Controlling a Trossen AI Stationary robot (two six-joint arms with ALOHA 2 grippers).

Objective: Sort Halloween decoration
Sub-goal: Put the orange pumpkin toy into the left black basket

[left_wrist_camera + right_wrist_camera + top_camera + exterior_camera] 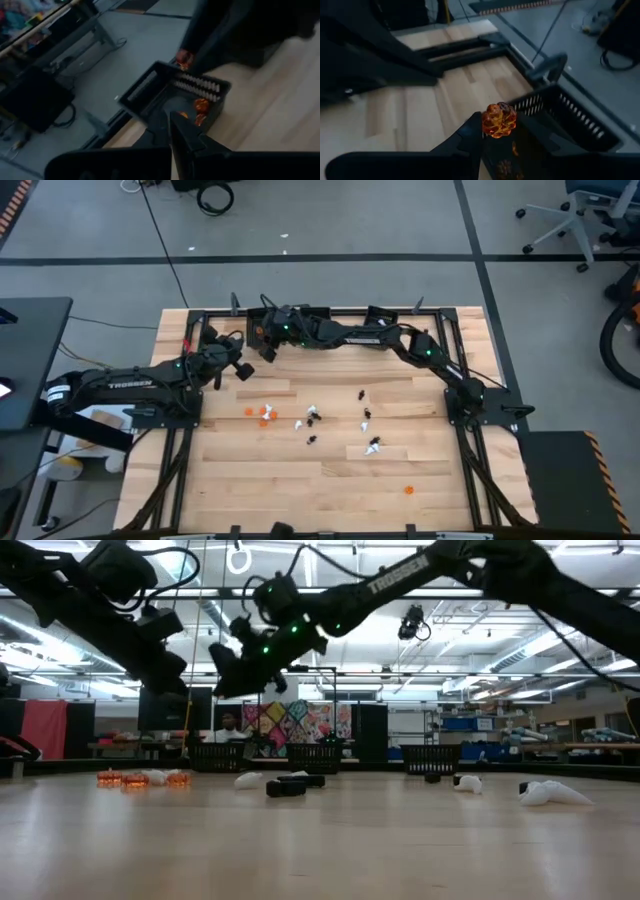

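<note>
Above the black bin (570, 117) at the table's far-left corner, we see the right gripper (499, 131) with its fingers pinched on a small orange trinket (499, 120), a lumpy translucent piece held right at the fingertips. That is the relation the next move turns on: the trinket sits between the tips, and the bin's open mouth lies just below and slightly ahead of it, with a few orange pieces already visible on its floor. We judge that a release from here would drop the piece into the bin, provided the tips are over the opening and not over its slatted wall; the right wrist view suggests they are just inside the near rim, but we cannot be sure.

The left gripper (172, 131) hangs close by over the same corner, its fingers closed on nothing, and its view looks down into the same bin, where orange pieces (201, 106) lie. So both arms crowd one spot, and we would mind the left arm when the right one withdraws.

Out on the wooden table (300, 490) the remaining Halloween decoration (312, 418) lies scattered mid-table, well apart from both grippers: orange pieces to the left, black and white ones toward the middle and right, one orange piece alone near the front.
</note>
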